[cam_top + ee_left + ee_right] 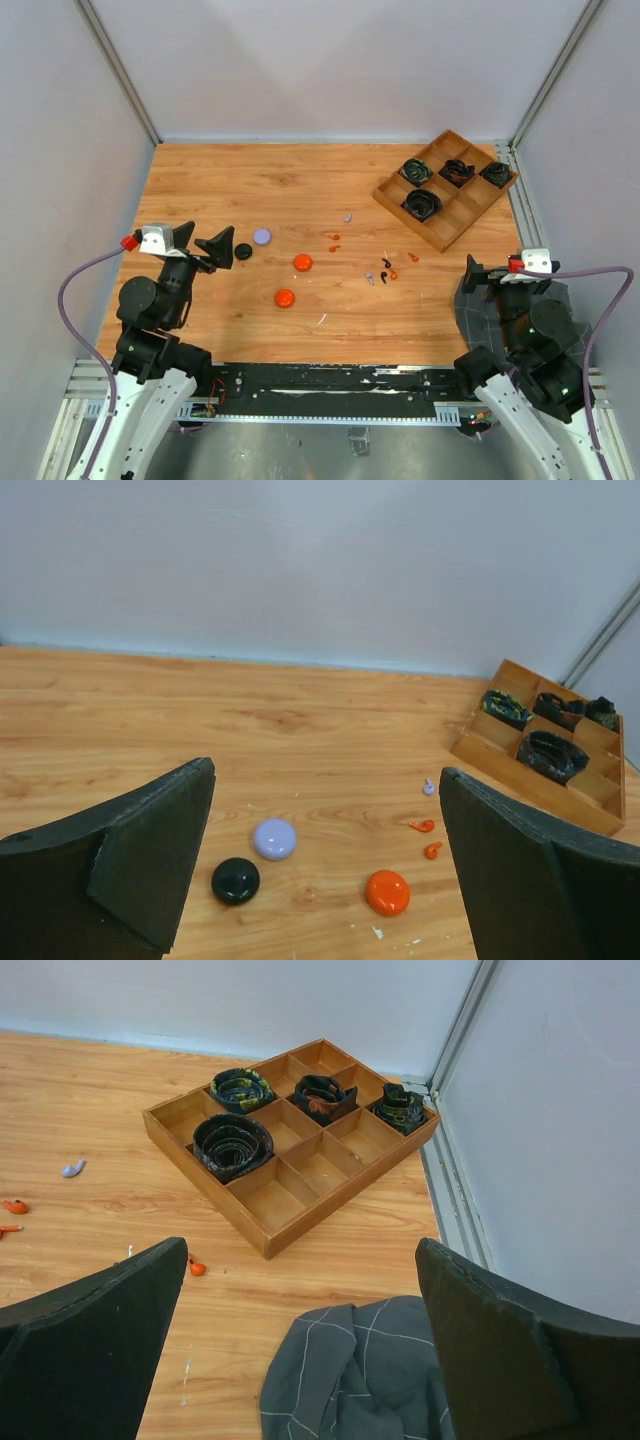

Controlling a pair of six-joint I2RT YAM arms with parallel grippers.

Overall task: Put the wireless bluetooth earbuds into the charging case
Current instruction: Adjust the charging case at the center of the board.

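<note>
- Wooden tabletop (250,190) lies under both arms.
- Left claw (203,242): jaws spread wide, holding nothing; round black disc (243,252) just ahead.
- Right claw (302,1245): wide, empty.
- Tiny orange, black and lilac earbuds (385,263) lie scattered between the claws.

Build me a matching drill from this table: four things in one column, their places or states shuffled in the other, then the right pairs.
Column one:
1. wooden tray
2. grey cloth
3. lilac disc
4. left gripper

Column two:
A. crumpled at the near right edge
B. jaws wide apart, nothing between them
C. at the far right, rolled-up fabric strips in four compartments
D. lying next to the black disc

Pairs: 1-C, 2-A, 3-D, 4-B
</note>
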